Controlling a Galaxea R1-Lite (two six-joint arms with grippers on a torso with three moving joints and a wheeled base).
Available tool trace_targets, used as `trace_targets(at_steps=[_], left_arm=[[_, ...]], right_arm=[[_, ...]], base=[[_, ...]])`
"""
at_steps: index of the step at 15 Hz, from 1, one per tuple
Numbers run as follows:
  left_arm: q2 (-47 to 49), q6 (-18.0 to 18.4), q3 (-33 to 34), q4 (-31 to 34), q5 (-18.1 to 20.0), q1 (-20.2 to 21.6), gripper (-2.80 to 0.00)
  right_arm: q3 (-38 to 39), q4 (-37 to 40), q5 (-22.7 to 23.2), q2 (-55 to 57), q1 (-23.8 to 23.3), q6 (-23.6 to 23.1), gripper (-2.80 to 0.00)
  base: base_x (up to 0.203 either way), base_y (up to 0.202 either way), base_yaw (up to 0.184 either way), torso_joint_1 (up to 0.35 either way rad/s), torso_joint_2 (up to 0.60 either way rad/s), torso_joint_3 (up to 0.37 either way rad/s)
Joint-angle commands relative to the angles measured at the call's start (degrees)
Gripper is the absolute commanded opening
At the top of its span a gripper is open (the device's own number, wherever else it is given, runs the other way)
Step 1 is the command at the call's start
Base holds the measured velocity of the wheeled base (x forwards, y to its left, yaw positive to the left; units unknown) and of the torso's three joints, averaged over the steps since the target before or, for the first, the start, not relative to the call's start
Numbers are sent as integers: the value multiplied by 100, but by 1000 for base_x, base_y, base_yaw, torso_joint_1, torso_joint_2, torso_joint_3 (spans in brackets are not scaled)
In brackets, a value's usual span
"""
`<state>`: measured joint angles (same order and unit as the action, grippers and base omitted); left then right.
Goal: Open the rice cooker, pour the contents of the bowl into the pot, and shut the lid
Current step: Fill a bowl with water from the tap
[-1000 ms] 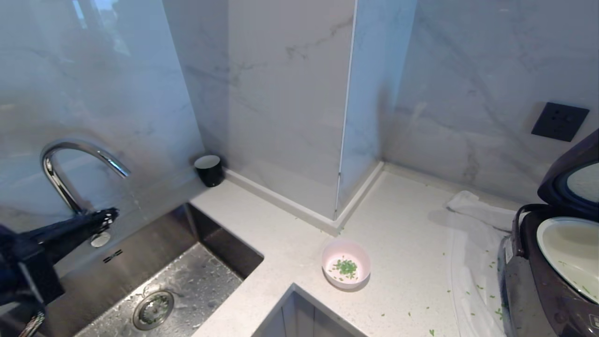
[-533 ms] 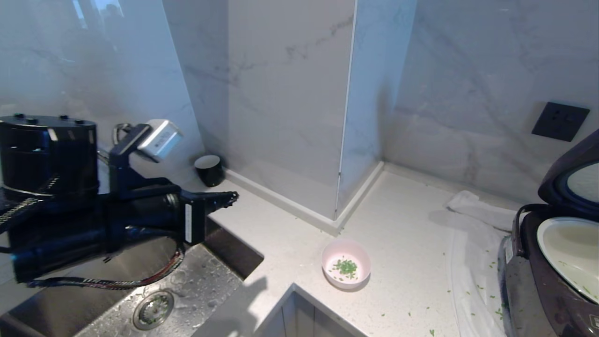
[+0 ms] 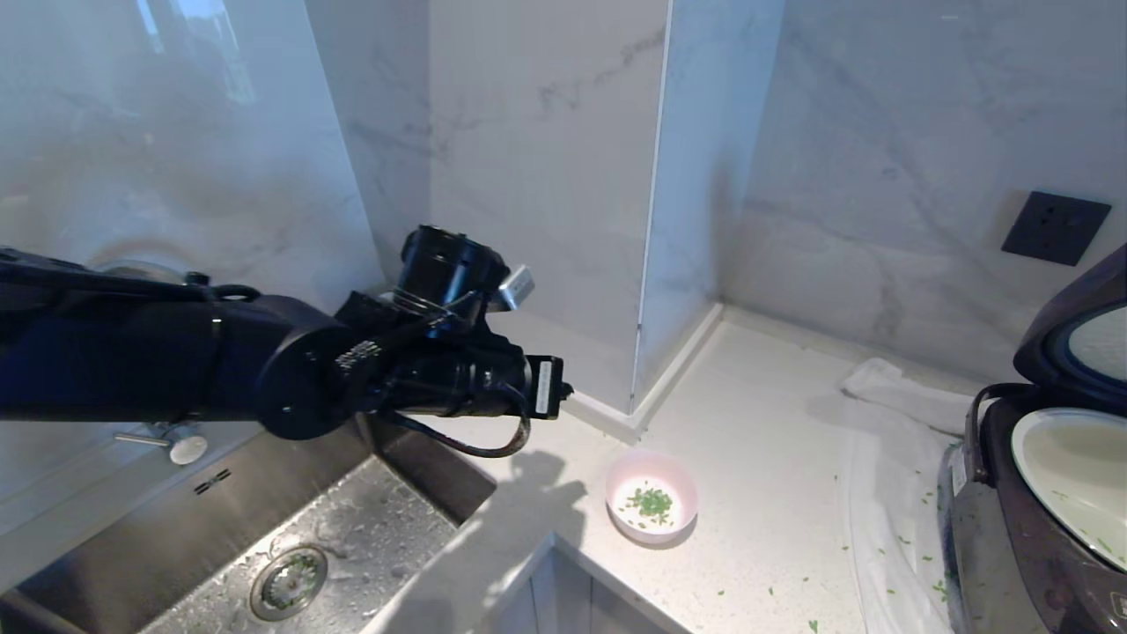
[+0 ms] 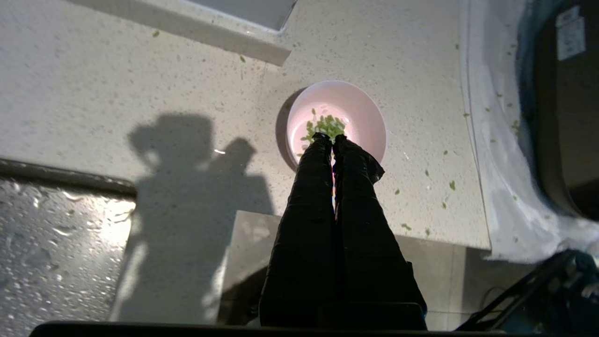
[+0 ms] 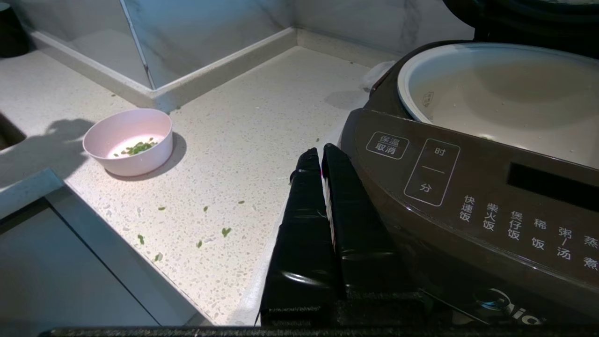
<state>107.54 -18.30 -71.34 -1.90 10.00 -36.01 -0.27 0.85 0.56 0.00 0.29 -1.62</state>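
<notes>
Head view: you see the left arm (image 3: 264,379) reaching across the sink (image 3: 264,537) toward the bowl (image 3: 651,508), which sits on the counter (image 3: 757,440) near its front edge. The rice cooker (image 3: 1012,546) stands at the counter's right end, lid (image 3: 1079,326) raised.

Left wrist view: the left gripper (image 4: 331,137) hangs above the bowl, fingers pressed together, empty; the contents (image 4: 325,126) lie inside.

Right wrist view: the right gripper (image 5: 319,152), fingers together and empty, sits just beside the cooker's front; the pot (image 5: 505,93) is exposed.
</notes>
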Motion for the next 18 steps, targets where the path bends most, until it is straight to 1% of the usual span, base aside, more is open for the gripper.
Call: trace_targets(at_steps=[1, 4, 6, 7, 9, 14, 15, 18], left_arm=[[744, -103, -402, 127, 54, -212, -280], [1085, -312, -490, 163, 164, -567, -280], [1396, -493, -525, 106, 168, -660, -280], [1549, -576, -596, 84, 169, -676, 0], [1653, -647, -729, 90, 107, -671, 0], [2165, -622, -902, 181, -49, -656, 0], [2245, -615, -949, 189, -154, -637, 0], [2354, -604, -985, 207, -197, -651, 0]], right_arm=[[0, 3, 6, 0, 2, -5, -280], [0, 3, 2, 0, 6, -5, -280], [0, 3, -3, 0, -3, -5, -280], [0, 3, 6, 0, -1, -5, -280], [0, 3, 6, 0, -3, -5, -280], [0, 3, 6, 0, 4, -5, -280], [0, 3, 4, 0, 6, -5, -280], [0, 3, -3, 0, 6, -5, -280]], base=[[0, 0, 0, 0, 0, 0], [0, 0, 0, 0, 0, 0], [0, 0, 0, 0, 0, 0], [0, 0, 0, 0, 0, 0], [0, 0, 0, 0, 0, 0], [0, 0, 0, 0, 0, 0], [0, 0, 0, 0, 0, 0], [0, 0, 0, 0, 0, 0]])
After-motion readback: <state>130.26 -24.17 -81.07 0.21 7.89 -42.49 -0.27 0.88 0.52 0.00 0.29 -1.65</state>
